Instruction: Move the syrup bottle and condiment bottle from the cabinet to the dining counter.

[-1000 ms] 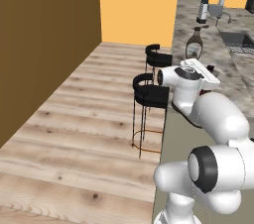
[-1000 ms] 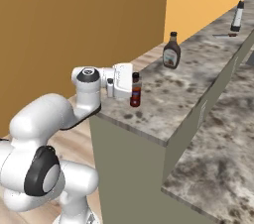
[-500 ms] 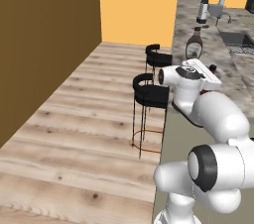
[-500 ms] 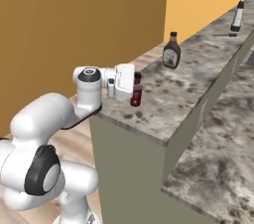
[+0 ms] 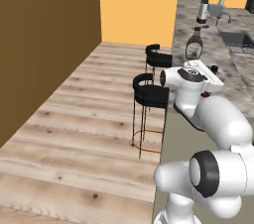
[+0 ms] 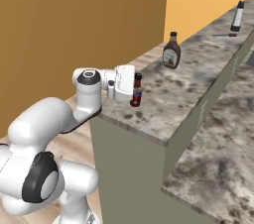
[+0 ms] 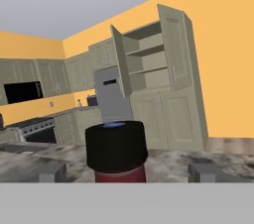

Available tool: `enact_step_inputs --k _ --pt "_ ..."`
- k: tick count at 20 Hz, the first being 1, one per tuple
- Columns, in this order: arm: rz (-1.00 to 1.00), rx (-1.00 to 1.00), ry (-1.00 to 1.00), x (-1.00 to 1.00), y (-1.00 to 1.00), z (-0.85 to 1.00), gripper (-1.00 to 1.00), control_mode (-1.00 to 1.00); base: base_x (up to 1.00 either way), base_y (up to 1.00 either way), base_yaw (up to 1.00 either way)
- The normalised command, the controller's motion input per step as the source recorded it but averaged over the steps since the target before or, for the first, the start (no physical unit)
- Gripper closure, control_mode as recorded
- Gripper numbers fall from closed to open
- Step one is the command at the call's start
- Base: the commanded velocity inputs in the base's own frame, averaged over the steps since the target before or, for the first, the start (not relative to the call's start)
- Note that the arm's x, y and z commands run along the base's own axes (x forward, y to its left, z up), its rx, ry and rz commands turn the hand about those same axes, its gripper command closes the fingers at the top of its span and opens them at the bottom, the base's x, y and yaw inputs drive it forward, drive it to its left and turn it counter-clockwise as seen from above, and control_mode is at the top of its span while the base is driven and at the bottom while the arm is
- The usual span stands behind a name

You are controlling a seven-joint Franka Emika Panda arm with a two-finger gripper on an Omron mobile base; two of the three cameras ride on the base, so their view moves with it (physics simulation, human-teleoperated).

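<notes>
Fingertips (image 7: 206, 172) of the two-finger gripper (image 6: 132, 89) are seen spread at either side of the tiny slim red condiment bottle with black cap (image 6: 136, 90), each set a little apart from it, so the claw is read as spread and nothing is pinched. The bottle is stood upright on the grey-brown speckled stone top of the long dining counter (image 6: 193, 77), close to the near edge. In the hand view its black cap (image 7: 116, 144) is seen at the 6 o'clock position, midway between the two tips. In the left base view only a small part of the bottle (image 5: 214, 69) is shown, at 3 o'clock of the white hand.

Further along the same counter top, at about 1 o'clock from the red bottle in the right base view, the dark brown pear-shaped syrup bottle with pale label (image 6: 171, 51) is stood upright, well apart from the gripper. Two black stools (image 5: 151, 96) are placed beside the counter's taupe side.

Across the room, the tall beige-olive panelled cabinet (image 7: 154, 64) is seen with its upper doors swung open and plain shelves shown.
</notes>
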Motion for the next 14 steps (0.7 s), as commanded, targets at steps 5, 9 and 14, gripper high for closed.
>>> enact_step_inputs --k 5,9,14 --pt "-0.01 0.0 0.0 0.0 0.29 0.02 -1.0 -1.0 0.0 0.0 0.0" --pt "0.0 0.0 0.0 0.0 0.4 0.03 -1.0 -1.0 0.0 0.0 0.0" --pt "0.0 0.0 0.0 0.0 0.47 0.06 -1.0 -1.0 0.0 0.0 0.0"
